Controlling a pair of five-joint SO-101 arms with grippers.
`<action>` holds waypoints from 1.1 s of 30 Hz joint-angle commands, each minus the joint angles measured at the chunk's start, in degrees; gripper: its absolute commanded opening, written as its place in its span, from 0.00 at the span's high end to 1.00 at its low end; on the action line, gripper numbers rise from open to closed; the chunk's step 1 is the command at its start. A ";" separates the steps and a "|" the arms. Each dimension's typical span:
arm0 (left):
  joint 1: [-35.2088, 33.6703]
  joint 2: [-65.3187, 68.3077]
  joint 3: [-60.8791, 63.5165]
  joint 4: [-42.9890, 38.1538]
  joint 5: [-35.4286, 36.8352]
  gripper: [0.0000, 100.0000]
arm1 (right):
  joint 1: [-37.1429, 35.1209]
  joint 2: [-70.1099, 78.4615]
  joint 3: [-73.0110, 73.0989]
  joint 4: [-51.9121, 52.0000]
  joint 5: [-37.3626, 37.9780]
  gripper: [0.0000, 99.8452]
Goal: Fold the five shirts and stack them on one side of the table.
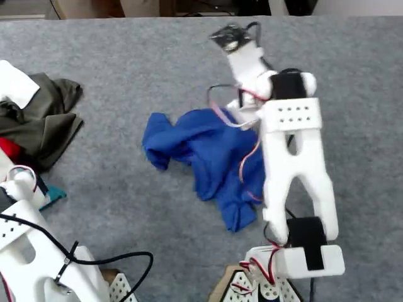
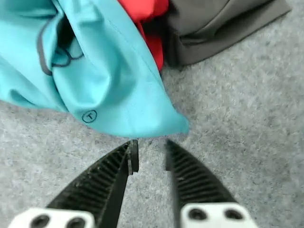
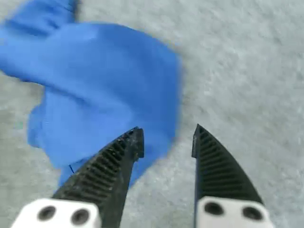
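**Blue shirt unfolded, both claws empty**

We find the blue shirt [image 3: 104,90] crumpled on the grey table [image 1: 126,63], just ahead of our right claw [image 3: 164,137] and spreading past one of its tips. That claw stands well open with nothing in it, over bare table by the cloth's edge. We judge it is placed there to take a hem, so the shirt can be spread flat.

Our left claw [image 2: 148,156] is parted only a little and is also empty. Its tips sit just short of the corner of a teal shirt [image 2: 109,71]. Beyond that, farther from this claw, a red shirt [image 2: 147,19] and a dark olive shirt [image 2: 213,23] lie heaped together. A white cloth [image 1: 16,85] lies at the heap's far edge. None is folded, and we judge the heap is waiting its turn.
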 commanded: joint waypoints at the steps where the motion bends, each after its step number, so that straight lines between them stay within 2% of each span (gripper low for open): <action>1: 0.18 -0.84 4.40 -5.36 -0.26 0.83 | 3.47 0.40 0.31 -0.62 2.20 0.82; 6: 5.19 -0.75 17.58 -19.69 0.09 0.83 | -1.89 0.57 0.13 3.25 3.96 0.82; 9: 9.49 -1.01 26.11 -25.23 0.09 0.83 | -8.48 0.84 0.04 3.87 5.54 0.89; 11: 10.20 -1.45 26.90 -26.55 0.09 0.85 | -12.79 0.92 0.04 2.46 5.45 0.93; 13: 9.67 -2.15 26.55 -26.81 0.09 0.88 | -16.84 1.36 0.13 0.79 5.36 0.93; 18: 9.41 -2.77 27.16 -26.90 0.09 0.93 | -23.34 10.15 0.04 -4.48 5.36 0.82; 21: 9.41 -2.77 27.16 -26.90 0.09 0.93 | -24.31 18.77 -1.27 -8.26 5.36 0.78; 24: 9.32 -2.77 27.16 -26.90 0.00 0.93 | -23.87 28.09 -6.46 -9.05 5.36 0.79; 26: 9.23 -2.77 27.16 -26.90 0.00 0.93 | -22.64 33.36 -11.56 -7.12 5.36 0.84; 29: 9.23 -2.77 27.16 -26.90 -0.09 0.93 | -20.26 38.99 -21.05 -2.46 5.36 0.99; 33: 9.23 -2.77 27.25 -27.08 -0.18 0.93 | -16.13 43.12 -34.24 6.07 5.36 0.99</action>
